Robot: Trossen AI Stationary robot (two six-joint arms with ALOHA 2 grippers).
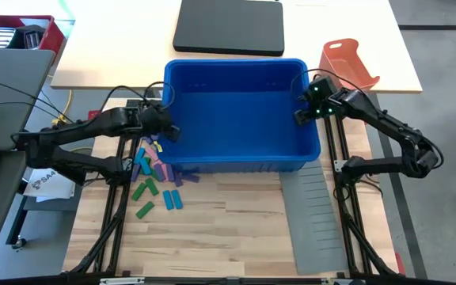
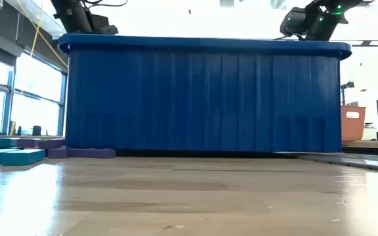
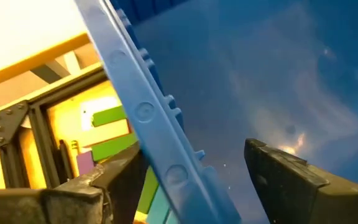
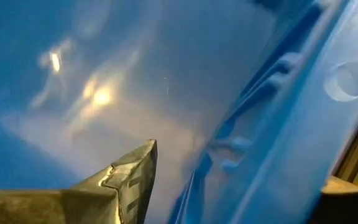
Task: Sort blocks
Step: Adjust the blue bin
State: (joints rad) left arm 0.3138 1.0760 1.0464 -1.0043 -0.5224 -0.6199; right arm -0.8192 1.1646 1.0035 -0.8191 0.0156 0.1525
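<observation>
While both arms reached to the large blue plastic bin (image 1: pixel 240 111), the left gripper (image 1: pixel 167 131) straddled the bin's left rim with its fingers (image 3: pixel 278 174) spread wide, one on each side of the wall, not clamped. The right gripper (image 1: pixel 305 107) likewise straddled the right rim, jaws wide. The small green, pink, purple and blue blocks (image 1: pixel 155 176) lay scattered on the wooden table (image 1: pixel 212 237) beside the bin's front-left corner.
</observation>
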